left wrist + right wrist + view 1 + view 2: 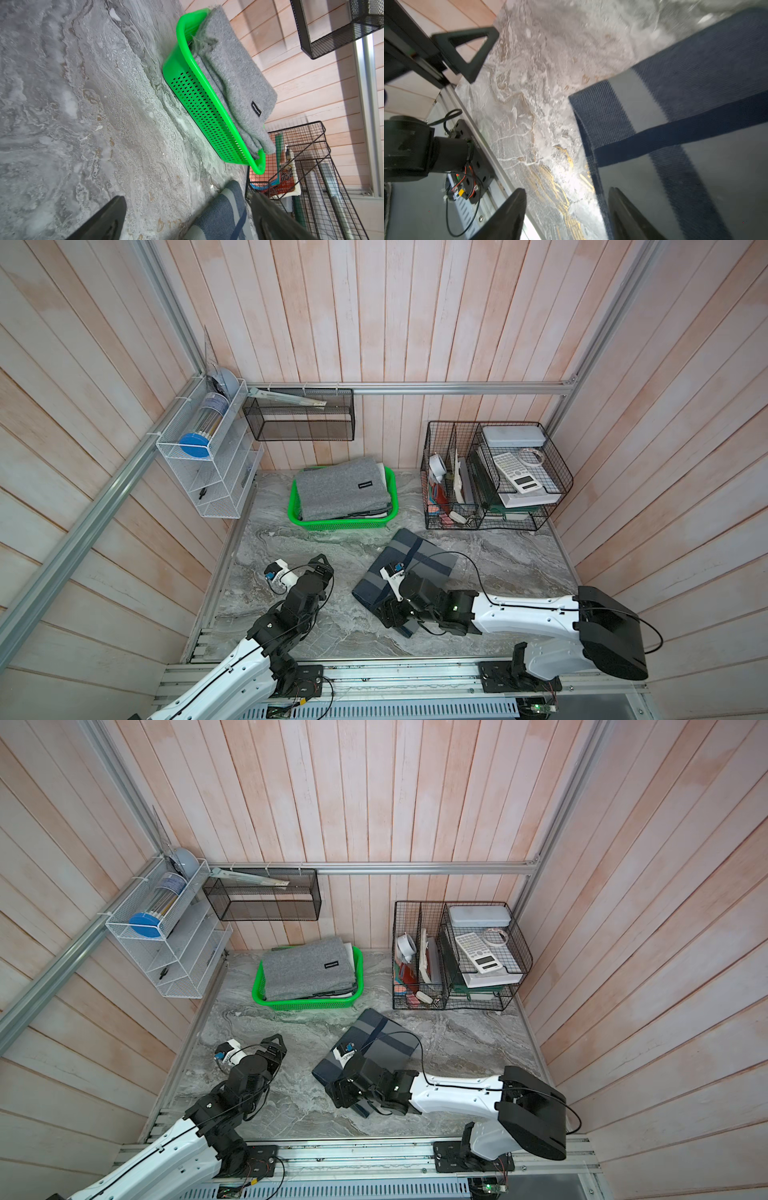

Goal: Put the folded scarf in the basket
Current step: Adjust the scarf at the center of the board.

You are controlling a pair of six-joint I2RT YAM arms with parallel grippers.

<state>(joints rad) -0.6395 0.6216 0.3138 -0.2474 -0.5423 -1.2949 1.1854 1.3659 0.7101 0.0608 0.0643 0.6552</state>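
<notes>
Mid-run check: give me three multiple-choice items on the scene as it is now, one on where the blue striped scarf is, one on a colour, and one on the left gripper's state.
1. Where does the blue striped scarf lie?
A. Inside the basket
B. On the table, in front of the basket
C. In the black wire organiser

2. What colour is the scarf already in the basket?
A. Grey
B. Red
C. Yellow

3. What state is the left gripper in?
A. Shut on the basket rim
B. Shut on the blue striped scarf
C. Open, holding nothing

Answers:
1. B: both top views show it flat on the table, outside the basket.
2. A: grey fabric fills the basket.
3. C: the left wrist view shows its fingers wide apart, gripping nothing.
</notes>
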